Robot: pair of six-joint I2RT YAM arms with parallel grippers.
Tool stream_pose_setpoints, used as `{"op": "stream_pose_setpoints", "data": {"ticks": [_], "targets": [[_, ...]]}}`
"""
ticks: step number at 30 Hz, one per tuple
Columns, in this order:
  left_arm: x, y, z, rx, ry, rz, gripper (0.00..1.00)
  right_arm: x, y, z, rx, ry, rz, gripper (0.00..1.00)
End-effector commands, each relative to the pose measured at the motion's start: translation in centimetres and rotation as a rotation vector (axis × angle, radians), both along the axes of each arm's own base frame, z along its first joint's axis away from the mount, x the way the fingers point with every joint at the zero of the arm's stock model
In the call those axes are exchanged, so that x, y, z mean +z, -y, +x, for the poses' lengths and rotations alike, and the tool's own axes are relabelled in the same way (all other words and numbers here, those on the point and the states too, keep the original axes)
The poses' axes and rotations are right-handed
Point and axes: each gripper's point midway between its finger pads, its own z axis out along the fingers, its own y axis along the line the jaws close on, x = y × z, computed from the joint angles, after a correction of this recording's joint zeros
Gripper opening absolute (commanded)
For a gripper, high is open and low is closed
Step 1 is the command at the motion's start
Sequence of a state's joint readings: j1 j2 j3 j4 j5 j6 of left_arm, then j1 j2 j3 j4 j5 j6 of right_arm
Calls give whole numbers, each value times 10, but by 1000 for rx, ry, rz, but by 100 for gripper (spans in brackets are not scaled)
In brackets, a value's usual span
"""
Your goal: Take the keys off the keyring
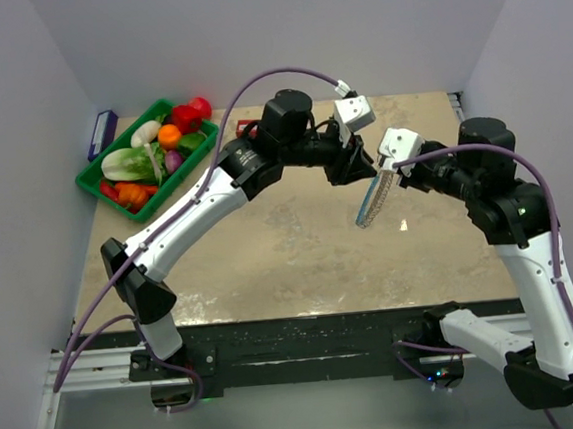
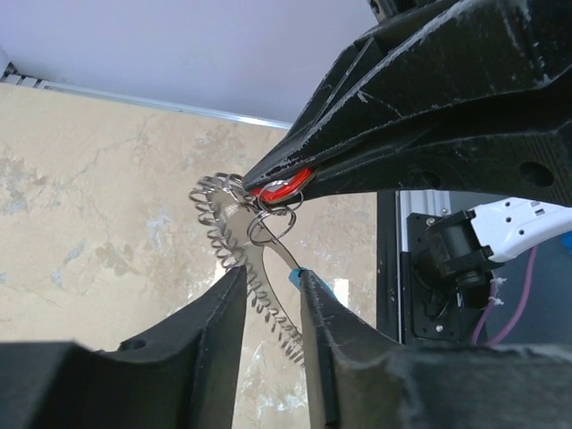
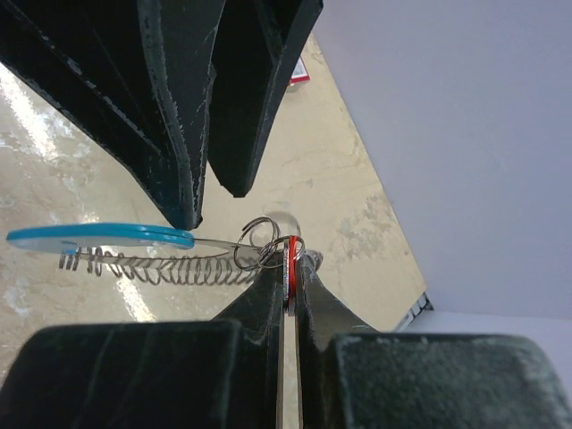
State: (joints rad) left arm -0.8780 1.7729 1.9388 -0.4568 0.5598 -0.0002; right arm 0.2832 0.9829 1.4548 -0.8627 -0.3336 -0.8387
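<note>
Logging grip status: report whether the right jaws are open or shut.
Shut: the right gripper clamps the red-tagged key, only its thin edge showing between the jaws, keyring hanging off it.

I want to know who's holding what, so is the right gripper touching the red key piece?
Touching. In the right wrist view, the right gripper has its fingers closed flat on the red key piece, with no gap either side; the left wrist view agrees.

Beige table [image 1: 271,266] carries green tray [image 1: 91,178]

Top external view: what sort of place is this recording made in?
Probably a lab test cell, not a home: plain grey partition walls, a beige stone-pattern tabletop, and a green tray of toy vegetables.
</note>
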Motion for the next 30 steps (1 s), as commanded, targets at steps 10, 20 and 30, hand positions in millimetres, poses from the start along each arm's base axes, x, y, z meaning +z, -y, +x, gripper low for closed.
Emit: {"op": "stream_pose_setpoints", "data": {"ticks": [10,20,30], "targets": [[22,-6,8,-42,-63,-105,48,21,-13,-12,77,62,58,0],[16,-3,-4,-139,-126,-122,49,21,-19,-16,107,53,85,0],[16,-2,-14,-200,-146,-131,48,25,-22,-20,125,54,99,0]]}}
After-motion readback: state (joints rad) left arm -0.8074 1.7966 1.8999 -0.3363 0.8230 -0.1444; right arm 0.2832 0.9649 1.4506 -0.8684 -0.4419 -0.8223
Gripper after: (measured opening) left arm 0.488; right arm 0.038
